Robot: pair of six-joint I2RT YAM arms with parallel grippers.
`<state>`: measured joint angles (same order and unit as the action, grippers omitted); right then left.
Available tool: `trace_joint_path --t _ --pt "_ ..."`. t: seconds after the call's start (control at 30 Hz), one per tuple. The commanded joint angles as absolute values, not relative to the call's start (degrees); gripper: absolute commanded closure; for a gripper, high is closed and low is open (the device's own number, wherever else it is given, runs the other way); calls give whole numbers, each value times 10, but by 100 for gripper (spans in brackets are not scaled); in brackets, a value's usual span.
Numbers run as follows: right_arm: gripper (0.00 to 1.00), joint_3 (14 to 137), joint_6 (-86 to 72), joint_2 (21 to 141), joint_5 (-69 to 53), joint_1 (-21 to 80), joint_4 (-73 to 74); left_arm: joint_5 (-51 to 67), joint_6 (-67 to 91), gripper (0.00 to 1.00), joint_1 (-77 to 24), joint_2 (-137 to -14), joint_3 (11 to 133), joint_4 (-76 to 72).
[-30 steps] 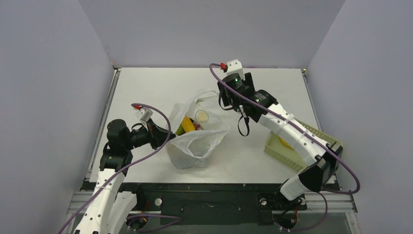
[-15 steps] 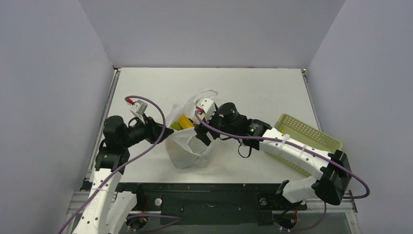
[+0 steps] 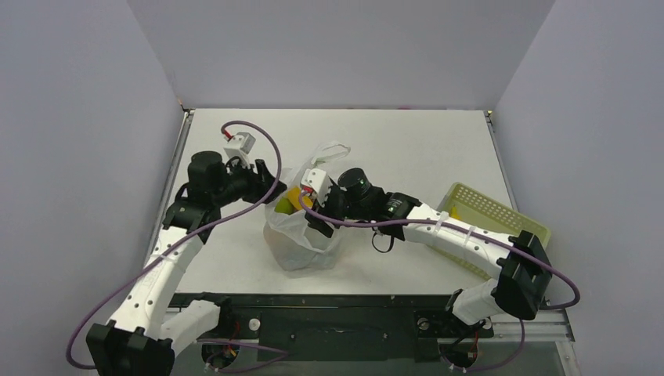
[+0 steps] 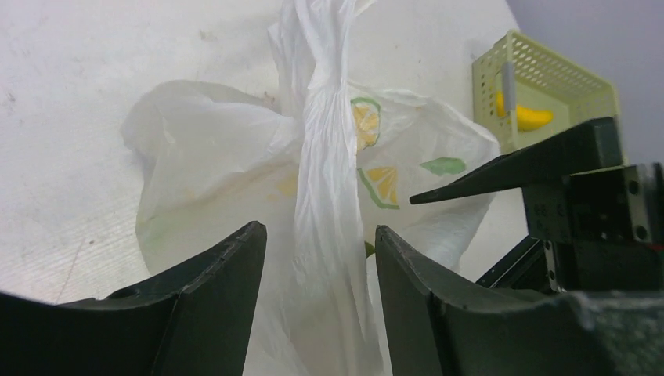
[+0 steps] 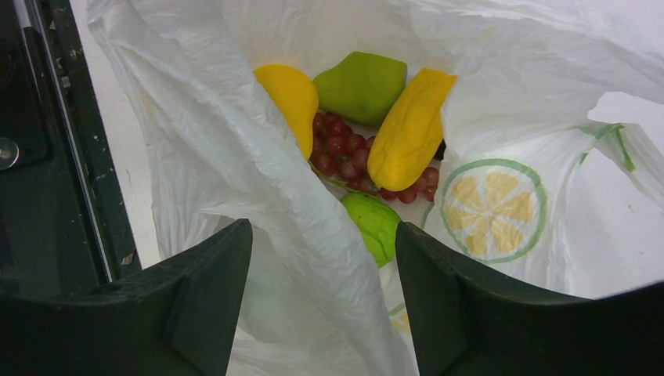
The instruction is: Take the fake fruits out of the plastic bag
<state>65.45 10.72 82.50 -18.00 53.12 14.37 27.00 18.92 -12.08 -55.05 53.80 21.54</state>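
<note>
The plastic bag (image 3: 301, 247) stands crumpled at mid-table with its mouth open. The right wrist view looks into it. Inside lie fake fruits: a green pear (image 5: 362, 84), two yellow pieces (image 5: 290, 98) (image 5: 411, 129), a red grape bunch (image 5: 341, 145) and a green lime (image 5: 374, 223). My right gripper (image 5: 322, 235) hangs open over the mouth, with a fold of bag film between its fingers. My left gripper (image 4: 319, 235) is open at the bag's far-left side. The twisted loop handle (image 4: 329, 172) hangs between its fingers, and neither finger presses it.
A pale yellow-green perforated basket (image 3: 501, 215) sits at the right with a yellow banana (image 4: 526, 117) in it. The right arm stretches from the basket side to the bag. Enclosure walls ring the white table (image 3: 407, 149).
The left gripper opened, let go of the bag's left edge and moved back toward the handle. The right arm swung from behind the bag down to its mouth.
</note>
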Motion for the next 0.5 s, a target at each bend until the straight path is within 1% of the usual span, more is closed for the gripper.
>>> trace_joint_path --t 0.0,0.13,0.2,0.23,0.27,0.3,0.33,0.37,0.4,0.43,0.47 --pt "35 629 109 802 -157 551 90 182 153 48 -173 -590 561 225" --pt "33 626 116 817 -135 558 92 137 127 46 -208 -636 579 240" --pt "38 622 118 822 -106 568 90 110 111 45 -221 -662 593 258" --pt "46 615 118 822 -92 575 86 105 105 46 -221 -677 601 267" --pt "53 611 117 820 -48 595 81 101 105 55 -217 -689 604 266" --pt "69 596 115 813 -25 607 61 110 111 70 -201 -693 606 254" --pt "77 586 108 807 42 639 43 155 129 79 -187 -701 604 243" --pt "95 556 106 796 72 676 -2 217 144 96 -155 -705 598 209" --pt "99 523 101 793 143 695 -27 254 182 99 -135 -715 594 185" --pt "100 508 99 788 173 733 -76 343 205 100 -97 -720 581 129" --pt "100 482 93 788 220 750 -98 381 261 100 -80 -733 575 94"
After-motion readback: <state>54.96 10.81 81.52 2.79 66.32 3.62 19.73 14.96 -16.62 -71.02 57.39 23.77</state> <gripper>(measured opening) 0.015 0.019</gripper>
